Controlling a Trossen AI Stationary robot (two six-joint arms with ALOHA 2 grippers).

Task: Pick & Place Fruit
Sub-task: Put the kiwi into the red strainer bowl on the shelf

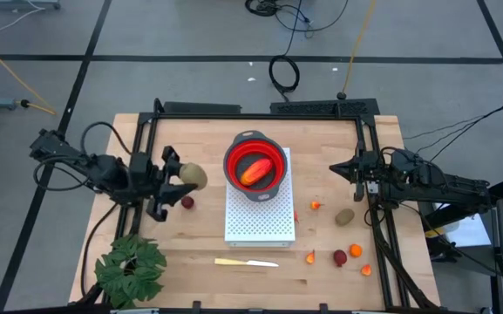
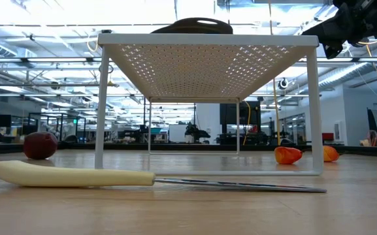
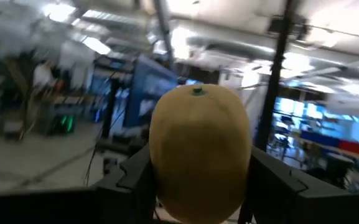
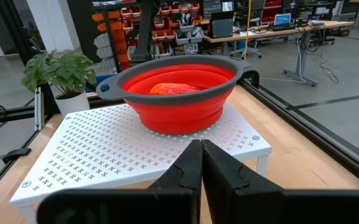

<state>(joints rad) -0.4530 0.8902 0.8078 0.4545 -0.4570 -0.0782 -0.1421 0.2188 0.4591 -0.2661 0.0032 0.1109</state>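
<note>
Fruit in transit: my left gripper (image 1: 184, 177) holds an olive-brown oval (image 1: 193, 175) clear of the table, just left of the white perforated stand (image 1: 260, 228) where the red bowl (image 1: 256, 166) sits. In the left wrist view the two dark fingers (image 3: 129, 180) press the oval's flanks from either side — roughly half open, clamped around its widest part, stem end pointing away from the wrist.

I judge the piece to be a light, hard toy with a smooth rounded skin, so it could squirt out of a pinch taken off-centre; the hold across the middle looks like the right one.

The red-orange oblong (image 1: 254, 170) already lies in the bowl. On the table remain a dark red ball (image 1: 186, 202) just below my left gripper, another olive-brown oval (image 1: 345, 216), a second dark red ball (image 1: 340, 257) and scattered orange bits (image 1: 316, 206) to the right of the stand — small enough that I expect they need a fingertip pinch.

My right gripper (image 1: 336, 169) waits right of the bowl, fingers fully closed on nothing.
</note>
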